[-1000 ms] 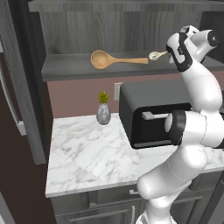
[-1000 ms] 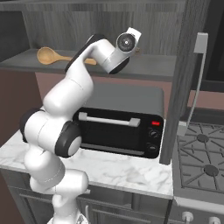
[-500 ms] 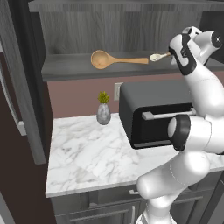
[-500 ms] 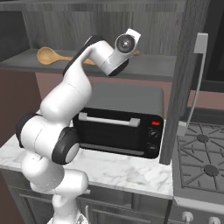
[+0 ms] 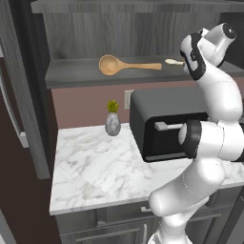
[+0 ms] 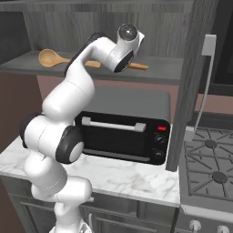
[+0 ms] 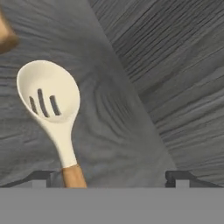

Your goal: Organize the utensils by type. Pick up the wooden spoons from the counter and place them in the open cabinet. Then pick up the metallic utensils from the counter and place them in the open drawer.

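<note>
The large wooden spoon (image 5: 127,65) lies flat on the shelf of the open cabinet (image 5: 76,76), bowl toward the cabinet's outer side and handle running along the shelf. This is judged its proper sorted place. The small slotted spoon (image 7: 50,111), pale in the head and orange-brown in the handle, lies on the same shelf just beyond the tip of the larger handle (image 5: 174,62). In the hand view the tool (image 7: 111,177) stands spread wide, its two dark finger tips well apart with the small spoon's handle nearer one tip and neither tip pressing on it. The spoon is therefore judged released and resting on the shelf by its own weight, with the wooden half of the sorting apparently complete. The arm reaches high from the base, wrist level with the shelf. The shelf surface is flat dark grey with a wood-grain back wall. Below it, the counter (image 5: 95,171) is white marble with grey veins and carries a black toaster oven (image 6: 125,132) and a small potted plant (image 5: 113,119) in a grey vase. A stove (image 6: 209,164) adjoins on the right base view. The metallic utensils and the drawer cannot be assessed here.
</note>
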Tool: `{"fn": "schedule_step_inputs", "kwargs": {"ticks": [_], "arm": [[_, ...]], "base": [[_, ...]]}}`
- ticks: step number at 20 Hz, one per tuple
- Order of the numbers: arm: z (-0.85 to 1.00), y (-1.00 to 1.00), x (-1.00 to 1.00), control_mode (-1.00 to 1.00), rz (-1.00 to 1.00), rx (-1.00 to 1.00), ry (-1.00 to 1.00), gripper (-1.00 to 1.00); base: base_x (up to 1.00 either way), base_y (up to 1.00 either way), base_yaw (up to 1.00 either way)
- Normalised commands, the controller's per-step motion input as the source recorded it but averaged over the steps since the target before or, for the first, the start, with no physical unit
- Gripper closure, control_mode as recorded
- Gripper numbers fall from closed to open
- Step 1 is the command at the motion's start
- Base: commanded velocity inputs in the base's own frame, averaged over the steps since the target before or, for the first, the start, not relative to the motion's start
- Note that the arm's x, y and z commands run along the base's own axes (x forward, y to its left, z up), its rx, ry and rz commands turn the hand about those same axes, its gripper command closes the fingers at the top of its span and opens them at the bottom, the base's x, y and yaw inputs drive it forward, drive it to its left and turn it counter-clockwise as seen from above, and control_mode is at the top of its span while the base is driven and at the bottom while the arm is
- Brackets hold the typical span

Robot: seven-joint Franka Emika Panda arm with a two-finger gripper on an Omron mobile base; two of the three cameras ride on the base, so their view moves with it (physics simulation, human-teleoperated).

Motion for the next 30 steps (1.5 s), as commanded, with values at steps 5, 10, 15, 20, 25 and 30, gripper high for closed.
{"fn": "schedule_step_inputs", "kwargs": {"ticks": [5, 10, 15, 20, 25, 30], "arm": [[0.0, 0.12, 0.03, -1.0, -0.02, 0.22, 0.19, -1.0], [0.0, 0.06, -0.17, -1.0, 0.0, 0.26, 0.05, -1.0], [0.0, 0.0, -0.59, -1.0, 0.0, 0.24, -0.03, -1.0], [0.0, 0.16, -0.61, -1.0, -0.02, 0.18, -0.19, -1.0], [-0.01, 0.35, -0.59, -1.0, -0.05, 0.04, -0.17, -1.0], [-0.06, 0.31, -0.86, -1.0, -0.19, 0.0, -0.01, -1.0]], "base": [[0.0, 0.0, 0.0], [0.0, 0.0, 0.0], [0.0, 0.0, 0.0], [0.0, 0.0, 0.0], [0.0, 0.0, 0.0], [0.0, 0.0, 0.0]]}}
